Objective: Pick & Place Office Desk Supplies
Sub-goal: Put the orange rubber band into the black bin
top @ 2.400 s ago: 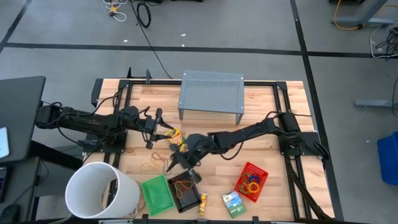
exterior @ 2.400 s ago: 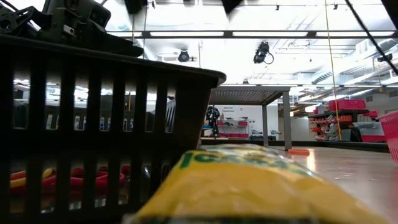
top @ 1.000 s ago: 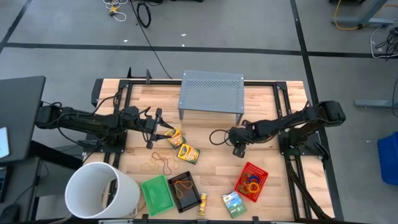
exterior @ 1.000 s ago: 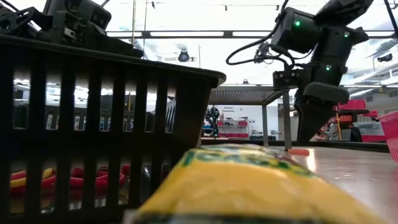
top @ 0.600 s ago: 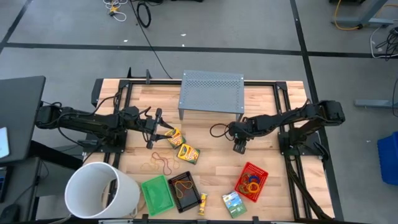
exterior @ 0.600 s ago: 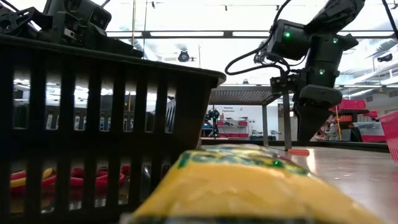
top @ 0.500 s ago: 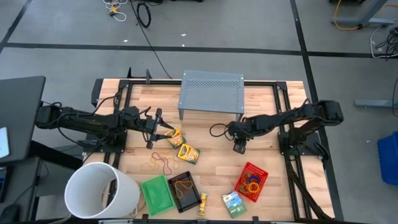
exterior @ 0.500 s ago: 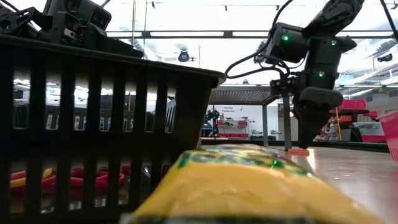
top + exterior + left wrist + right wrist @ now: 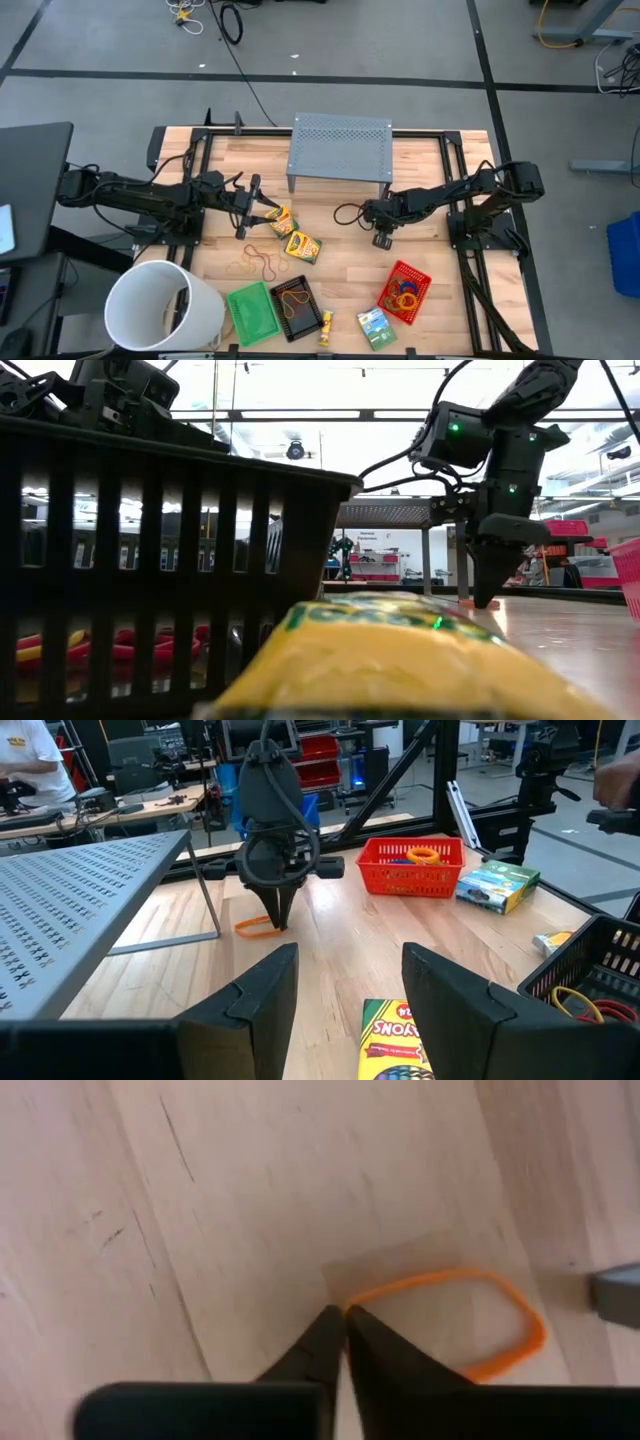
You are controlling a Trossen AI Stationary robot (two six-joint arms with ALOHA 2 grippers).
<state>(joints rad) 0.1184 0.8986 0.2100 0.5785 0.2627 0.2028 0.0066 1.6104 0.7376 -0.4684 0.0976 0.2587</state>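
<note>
The right gripper (image 9: pixel 343 1318) is seen pointed straight down at the wooden table (image 9: pixel 420 255), toward its right half and in front of the grey perforated stand (image 9: pixel 341 149); its two fingers are pressed together at the tips, which are set on the near edge of an orange rubber band (image 9: pixel 450 1320) lying flat on the wood. Whether the band is actually pinched between the tips cannot be told. The left gripper (image 9: pixel 340 975) is held over the left half of the table with its fingers spread apart and nothing between them, one crayon box (image 9: pixel 392 1042) being seen just beyond them. Three boxes are counted in all from above: two yellow crayon boxes lying close together near the middle of the table (image 9: pixel 281 219) (image 9: pixel 302 246), and one green-faced box (image 9: pixel 374 326) at the front edge. Three small mesh trays are placed along the front edge: a green tray (image 9: pixel 252 311), a black tray (image 9: pixel 299 308) with rubber bands in it, and a red tray (image 9: pixel 403 291) holding coloured rings (image 9: pixel 402 296). One yellow glue stick (image 9: pixel 326 327) is laid between the black tray and the green-faced box. A loose cluster of thin brown rubber bands (image 9: pixel 254 263) is spread on the wood behind the green tray. A big white bucket (image 9: pixel 164 306) is stood at the front left corner.
</note>
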